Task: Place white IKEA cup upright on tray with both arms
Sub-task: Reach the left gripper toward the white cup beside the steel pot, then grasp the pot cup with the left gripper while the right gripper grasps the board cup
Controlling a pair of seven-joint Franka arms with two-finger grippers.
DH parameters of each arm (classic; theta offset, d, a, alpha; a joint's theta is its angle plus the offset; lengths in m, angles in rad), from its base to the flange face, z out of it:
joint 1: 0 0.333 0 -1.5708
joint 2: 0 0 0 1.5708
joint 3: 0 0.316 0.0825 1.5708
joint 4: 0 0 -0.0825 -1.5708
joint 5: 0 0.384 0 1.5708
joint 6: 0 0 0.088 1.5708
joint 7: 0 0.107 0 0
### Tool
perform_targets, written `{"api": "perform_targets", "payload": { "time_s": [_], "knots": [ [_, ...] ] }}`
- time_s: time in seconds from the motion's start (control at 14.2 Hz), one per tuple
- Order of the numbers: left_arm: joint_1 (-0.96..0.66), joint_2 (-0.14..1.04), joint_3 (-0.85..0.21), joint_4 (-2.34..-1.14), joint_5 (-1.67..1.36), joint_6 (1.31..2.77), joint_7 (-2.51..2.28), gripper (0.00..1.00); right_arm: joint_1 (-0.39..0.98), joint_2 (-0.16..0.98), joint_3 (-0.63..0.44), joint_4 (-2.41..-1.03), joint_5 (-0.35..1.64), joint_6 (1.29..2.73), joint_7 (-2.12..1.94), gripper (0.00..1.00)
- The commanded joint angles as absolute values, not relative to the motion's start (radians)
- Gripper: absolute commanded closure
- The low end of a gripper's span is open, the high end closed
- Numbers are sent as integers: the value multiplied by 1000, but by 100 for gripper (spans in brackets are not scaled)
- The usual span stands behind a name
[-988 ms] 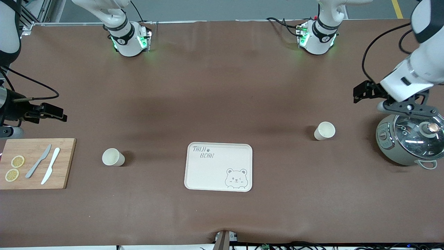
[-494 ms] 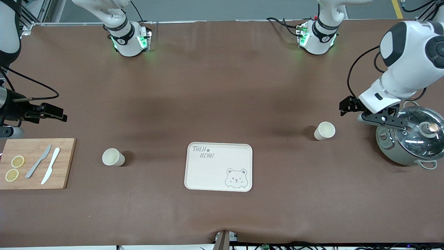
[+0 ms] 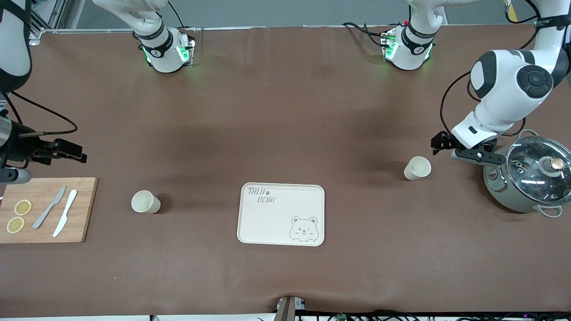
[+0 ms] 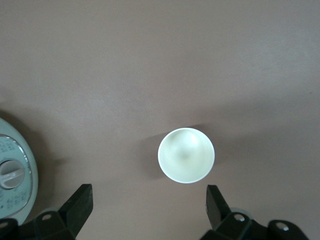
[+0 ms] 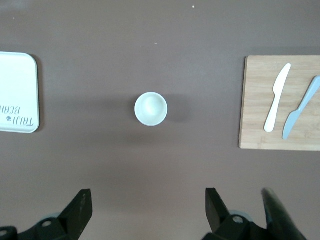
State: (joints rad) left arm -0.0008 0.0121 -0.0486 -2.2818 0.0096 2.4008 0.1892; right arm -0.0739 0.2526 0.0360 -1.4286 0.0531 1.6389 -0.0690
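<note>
The right arm is cut off at the front view's edge, but its hand shows clearly there. Its wrist view shows the right gripper (image 5: 147, 205) with fingers spread wide, holding nothing, high over bare table near the board-side cup (image 5: 151, 108). That view also cuts off the tray (image 5: 17, 90), leaving two rounded corners and part of its lettering. In the left wrist view only the fingertips of the left gripper (image 4: 147, 200) appear, wide apart and empty, well above the table near the pot-side cup (image 4: 186, 155). A sliver of the pot (image 4: 12, 170) shows at that frame's edge.

Both cups stand upright on the table, mouths up and long axes vertical; each wrist view looks straight into a round opening. Neither cup is on the tray. In the front view the tray lies low in the middle of the frame, its long sides running across the frame. The pot-side cup is toward the left arm's end and a little higher in the frame. The board-side cup is toward the right arm's end, between the tray and the board (image 3: 44, 209). Two knives (image 3: 58, 211) and two lemon slices (image 3: 18, 216) lie on the board.

A brown mat (image 3: 285, 111), faintly creased, covers the table. The arm bases (image 3: 165, 51) glow green along the top, with a strip of grey floor above them.
</note>
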Motion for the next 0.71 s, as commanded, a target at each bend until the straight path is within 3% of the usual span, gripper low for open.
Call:
{"api": "perform_targets", "payload": {
  "time_s": [0.0,0.35,0.63],
  "knots": [
    [17,40,-51,-2332,15,2509,221,0,-78,270,38,-1463,28,1704,-66,0],
    [18,133,-51,-2356,15,2658,221,0,-98,281,37,-1614,-14,1922,-116,0],
    [18,202,-52,-2356,15,2741,219,0,-121,320,37,-1651,-14,2020,-158,0]
  ]
}}
